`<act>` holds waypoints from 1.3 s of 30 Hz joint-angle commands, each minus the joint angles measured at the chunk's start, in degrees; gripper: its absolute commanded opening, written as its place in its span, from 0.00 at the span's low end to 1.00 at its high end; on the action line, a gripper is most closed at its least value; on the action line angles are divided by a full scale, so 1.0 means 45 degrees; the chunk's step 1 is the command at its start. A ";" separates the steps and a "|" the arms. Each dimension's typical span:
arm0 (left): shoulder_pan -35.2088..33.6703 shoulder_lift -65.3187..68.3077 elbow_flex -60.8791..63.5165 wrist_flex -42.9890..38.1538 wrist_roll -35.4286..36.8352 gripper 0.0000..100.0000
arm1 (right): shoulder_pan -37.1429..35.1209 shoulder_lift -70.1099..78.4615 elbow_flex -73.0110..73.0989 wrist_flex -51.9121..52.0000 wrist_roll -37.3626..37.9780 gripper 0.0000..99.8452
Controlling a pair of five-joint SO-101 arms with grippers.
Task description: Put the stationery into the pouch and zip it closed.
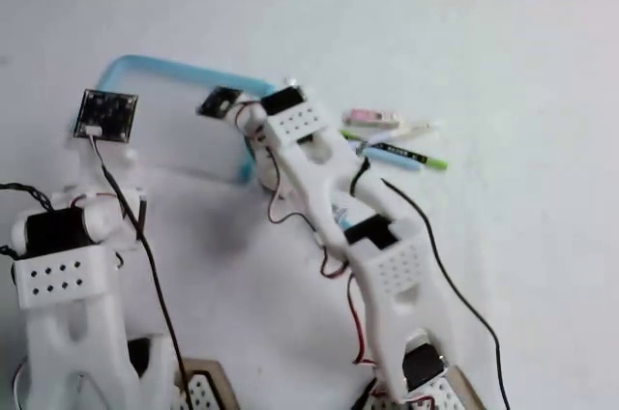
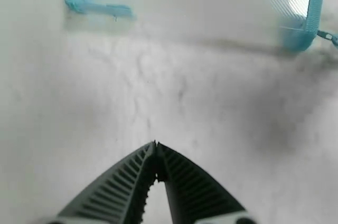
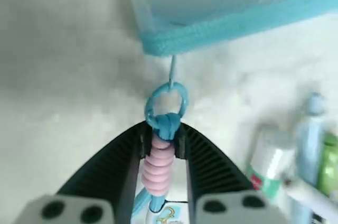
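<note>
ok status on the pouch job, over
Left pincer shut, empty, near the pouch. Right pincer shut on the zip pull. Pens lying outside on the table. No obstruction seen.

Three cameras, all meeting on the pouch (image 1: 179,134).
The high camera looks down from over the arm bases toward the far edge of the table (image 1: 503,52). The left wrist camera looks along the left gripper (image 2: 156,150) at bare table, the pouch farther off. The right wrist camera sits close over the right gripper (image 3: 161,129), zipper pull (image 3: 158,167) and pouch corner, sharing the pens (image 3: 317,150) with the high view.
</note>
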 commanded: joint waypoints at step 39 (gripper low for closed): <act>0.2471 0.0029 -0.7443 0.3907 0.7932 0.29 | -0.2862 -0.5538 -0.6779 0.3155 -0.0137 0.02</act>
